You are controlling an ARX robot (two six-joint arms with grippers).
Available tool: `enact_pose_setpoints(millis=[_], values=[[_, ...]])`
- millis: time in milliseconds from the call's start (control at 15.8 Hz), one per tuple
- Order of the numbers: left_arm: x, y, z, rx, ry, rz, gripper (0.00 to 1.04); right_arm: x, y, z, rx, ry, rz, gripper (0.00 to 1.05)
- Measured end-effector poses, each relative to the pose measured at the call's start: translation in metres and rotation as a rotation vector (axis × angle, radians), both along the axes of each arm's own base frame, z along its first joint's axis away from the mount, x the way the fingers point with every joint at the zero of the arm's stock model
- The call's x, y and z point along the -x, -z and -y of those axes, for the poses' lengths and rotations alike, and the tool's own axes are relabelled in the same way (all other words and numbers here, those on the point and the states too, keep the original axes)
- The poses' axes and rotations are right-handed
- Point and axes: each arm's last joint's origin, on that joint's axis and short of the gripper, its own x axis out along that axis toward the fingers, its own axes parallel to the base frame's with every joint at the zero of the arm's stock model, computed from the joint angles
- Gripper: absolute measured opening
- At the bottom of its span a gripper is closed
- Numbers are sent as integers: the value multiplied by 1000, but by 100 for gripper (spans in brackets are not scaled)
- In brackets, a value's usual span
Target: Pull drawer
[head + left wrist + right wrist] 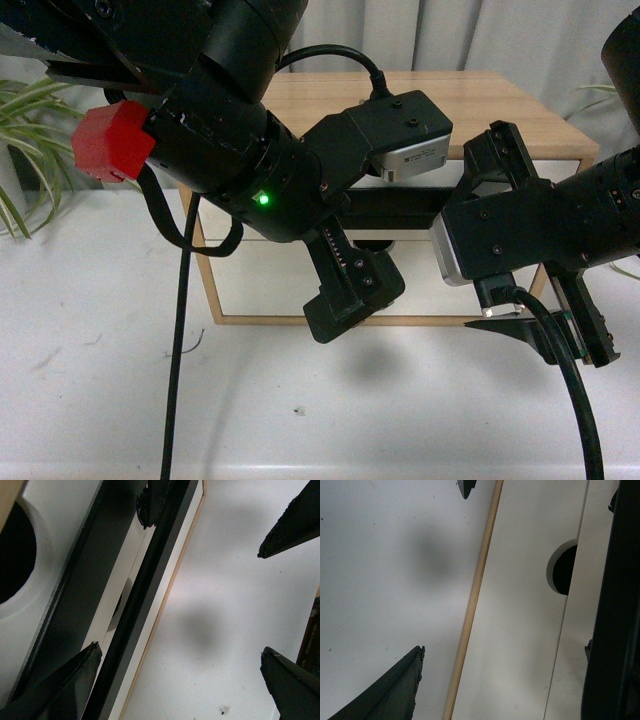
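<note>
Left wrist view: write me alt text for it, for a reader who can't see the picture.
The open left gripper hangs close to the white-fronted drawer, with the long black bar handle running diagonally between its dark fingertips, close beside one. A semicircular notch shows at the picture's edge; pale tabletop fills much of the right side.

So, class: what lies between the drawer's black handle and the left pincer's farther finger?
In the left wrist view: a sliver of white front, the cabinet's wooden edge, then white tabletop.
</note>
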Motion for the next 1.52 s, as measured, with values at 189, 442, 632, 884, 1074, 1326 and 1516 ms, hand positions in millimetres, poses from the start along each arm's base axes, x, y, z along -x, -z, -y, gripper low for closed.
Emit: enact_pose_setpoints(millis=[189,442,632,884,1074,1326,1516], values=[[1,1,0,3,6,-8,98,1,1,0,0,4,-11,98],[7,2,-2,7,23,-8,98,4,2,1,-4,7,-30,98],[15,3,-4,15,38,-6,98,14,2,3,-9,3,-40,98],[29,7,-7,27,55,-12,98,32,2,7,-6,4,-58,98],[41,9,-7,32,63,-22,98,48,1,10,-7,2,-67,98],[61,10,-11,50,81,-40,98,73,-1,16,-10,-8,-94,98],[74,10,-15,62,88,-57,98,87,-1,19,-10,-27,-109,98]])
